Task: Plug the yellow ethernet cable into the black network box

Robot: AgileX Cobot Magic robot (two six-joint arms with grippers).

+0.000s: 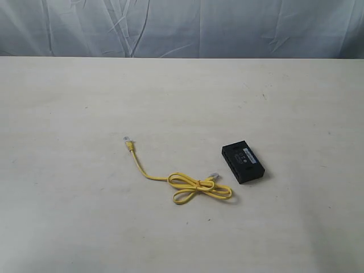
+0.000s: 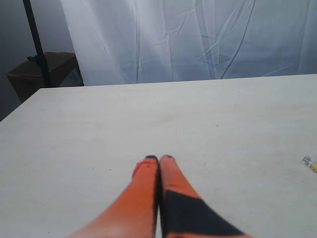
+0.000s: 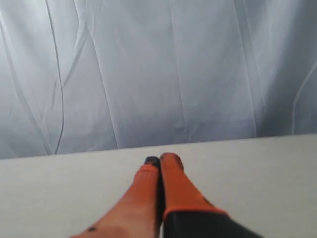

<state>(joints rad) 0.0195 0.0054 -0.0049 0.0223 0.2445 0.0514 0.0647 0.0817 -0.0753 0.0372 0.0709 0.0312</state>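
Observation:
The yellow ethernet cable [image 1: 187, 185] lies on the table in the exterior view, one clear plug [image 1: 127, 139] at its far-left end and the other [image 1: 214, 174] beside the bow-like loop. The black network box [image 1: 243, 162] rests just right of the loop, pale label up, ports along its left-front side. Neither arm appears in the exterior view. My left gripper [image 2: 159, 158] is shut with nothing between its orange fingers; a clear plug tip of the cable [image 2: 310, 162] shows at the picture's edge. My right gripper [image 3: 160, 159] is shut and empty, over bare table.
The pale table [image 1: 85, 114] runs back to a white draped cloth [image 1: 182, 28]. In the left wrist view a dark stand pole [image 2: 37, 39] and a brown box [image 2: 44, 72] stand beyond the table's far corner.

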